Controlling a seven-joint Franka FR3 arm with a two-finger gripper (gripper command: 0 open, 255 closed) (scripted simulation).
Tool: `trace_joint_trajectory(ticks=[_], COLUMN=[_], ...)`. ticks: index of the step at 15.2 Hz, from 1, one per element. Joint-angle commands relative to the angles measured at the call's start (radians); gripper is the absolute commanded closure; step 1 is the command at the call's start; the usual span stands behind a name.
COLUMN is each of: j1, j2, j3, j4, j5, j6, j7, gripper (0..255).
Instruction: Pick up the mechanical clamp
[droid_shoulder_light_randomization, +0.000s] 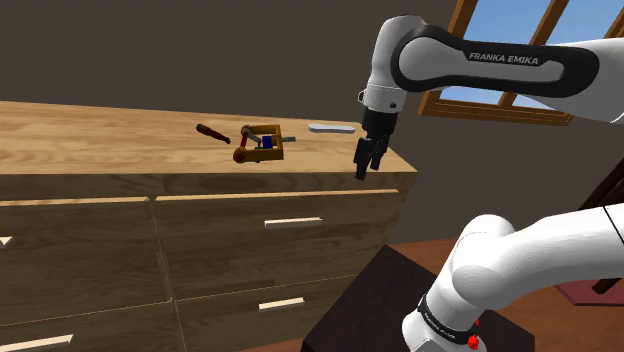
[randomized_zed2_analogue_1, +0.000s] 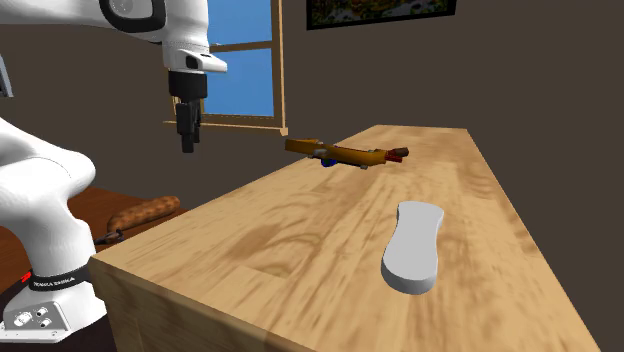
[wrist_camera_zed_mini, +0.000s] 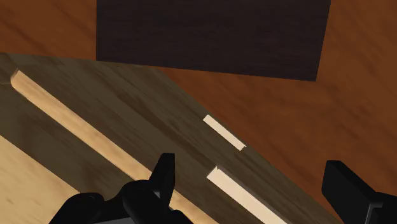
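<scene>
The pincer (droid_shoulder_light_randomization: 364, 165) hangs with its black fingers (wrist_camera_zed_mini: 162, 179) spread wide, holding and touching nothing, out past the front edge of the wooden dresser (droid_shoulder_light_randomization: 100, 140), over its drawer fronts. The mechanical clamp (droid_shoulder_light_randomization: 262, 143) lies flat on the dresser top, well apart from the pincer. Its long axis runs along the top, the yellow-brown frame nearer the pincer and the dark red handle end pointing away. A flat white piece (droid_shoulder_light_randomization: 332, 128) lies beyond the clamp, closer to the pincer.
</scene>
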Motion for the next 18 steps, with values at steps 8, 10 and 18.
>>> trace_joint_trajectory(ticks=[8, 10, 18], j1=[0.006, 0.008, 0.015], j2=[0.284, 0.363, 0.677], j3=[0.01, 0.014, 0.03], j4=[0.205, 0.274, 0.6], j5=[-0.031, -0.041, -0.084], j6=[0.09, 0.104, 0.104], j7=[-0.024, -0.029, -0.043], gripper=[0, 0, 0])
